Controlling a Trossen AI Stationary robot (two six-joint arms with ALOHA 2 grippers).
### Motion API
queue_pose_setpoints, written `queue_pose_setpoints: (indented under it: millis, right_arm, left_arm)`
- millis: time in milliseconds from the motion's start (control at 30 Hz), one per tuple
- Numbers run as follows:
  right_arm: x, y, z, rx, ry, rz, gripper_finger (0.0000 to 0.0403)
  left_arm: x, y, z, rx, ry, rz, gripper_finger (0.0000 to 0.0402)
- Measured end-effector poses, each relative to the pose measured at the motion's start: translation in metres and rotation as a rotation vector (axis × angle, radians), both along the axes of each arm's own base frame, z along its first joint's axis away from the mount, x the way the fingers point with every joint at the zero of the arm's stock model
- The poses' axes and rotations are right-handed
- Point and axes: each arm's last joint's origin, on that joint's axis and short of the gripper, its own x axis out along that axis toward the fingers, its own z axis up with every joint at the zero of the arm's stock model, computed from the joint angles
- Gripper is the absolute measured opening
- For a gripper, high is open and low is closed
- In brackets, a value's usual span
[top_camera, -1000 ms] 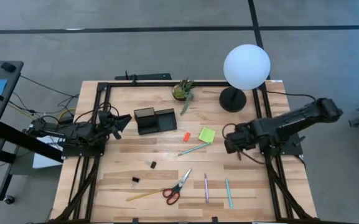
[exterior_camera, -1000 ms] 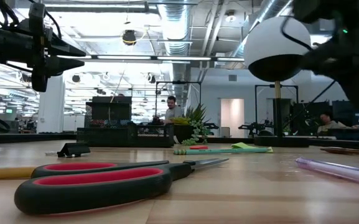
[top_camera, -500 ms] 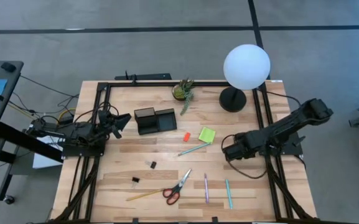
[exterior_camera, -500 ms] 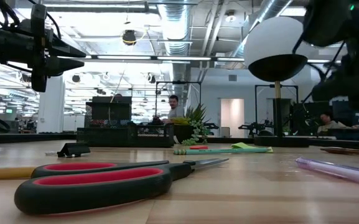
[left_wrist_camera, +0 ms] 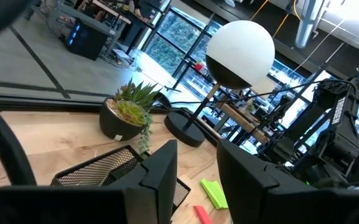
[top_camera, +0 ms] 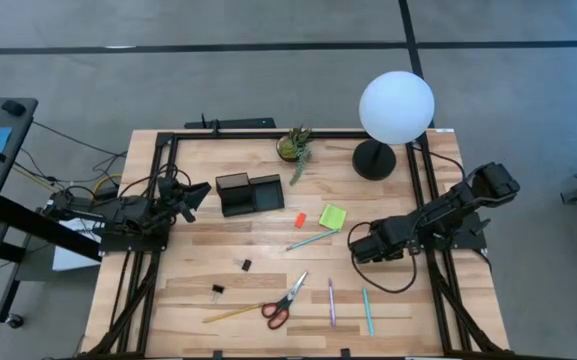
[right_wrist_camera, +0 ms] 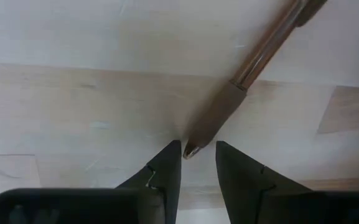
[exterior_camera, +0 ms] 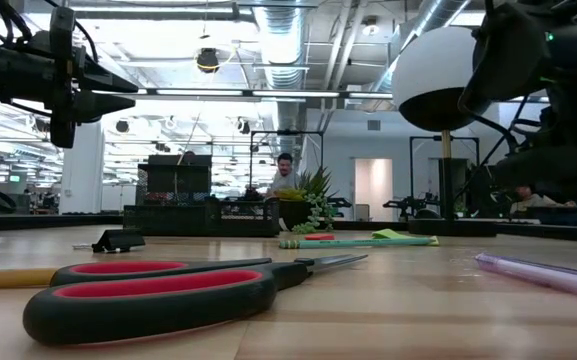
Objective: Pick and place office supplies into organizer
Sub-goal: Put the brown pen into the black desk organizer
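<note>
My right gripper (top_camera: 356, 248) hangs low over the table's right part, pointing down. In the right wrist view the right gripper (right_wrist_camera: 195, 149) is open by a narrow gap. The tip of a brown pen (right_wrist_camera: 254, 68) lies on the wood between its fingertips, and I see no touch. My left gripper (top_camera: 196, 192) waits open at the left edge, beside the black organizer (top_camera: 250, 193). Red-handled scissors (top_camera: 286, 300), a yellow pencil (top_camera: 230, 314), a purple pen (top_camera: 331, 302) and two teal pens (top_camera: 312, 240) lie flat on the table. A green sticky pad (top_camera: 333, 217) and an orange eraser (top_camera: 300, 220) lie near the middle.
A lamp with a white globe (top_camera: 396, 107) and round black base (top_camera: 374, 159) stands at the far right. A small potted plant (top_camera: 293, 145) is at the far edge. Two black clips (top_camera: 246, 265) lie left of the scissors. People show in the room behind (exterior_camera: 284, 175).
My right arm has swung toward the table's near edge and a little to the left, and has come down toward the brown pen. Only the brown pen on the table has moved.
</note>
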Motion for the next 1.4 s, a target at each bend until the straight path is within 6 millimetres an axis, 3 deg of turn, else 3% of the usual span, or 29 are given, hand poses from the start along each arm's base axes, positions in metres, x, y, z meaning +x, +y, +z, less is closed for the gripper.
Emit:
queue_pose_setpoints:
  millis: [267, 1167, 1400]
  right_arm:
    - [0.0000, -0.0014, 0.0011, -0.030, -0.007, -0.128, 0.0093]
    - [-0.0041, -0.0064, -0.0036, -0.187, -0.020, -0.324, 0.0092]
    - [-0.0026, -0.0048, -0.0045, -0.189, -0.040, -0.318, 0.0071]
  left_arm:
    - [0.0000, 0.0000, 0.0000, -0.001, -0.001, 0.000, 0.0107]
    - [0.0000, 0.0000, 0.0000, 0.003, 0.002, 0.000, 0.0107]
    - [0.0000, 0.0000, -0.0001, 0.006, 0.004, 0.000, 0.0107]
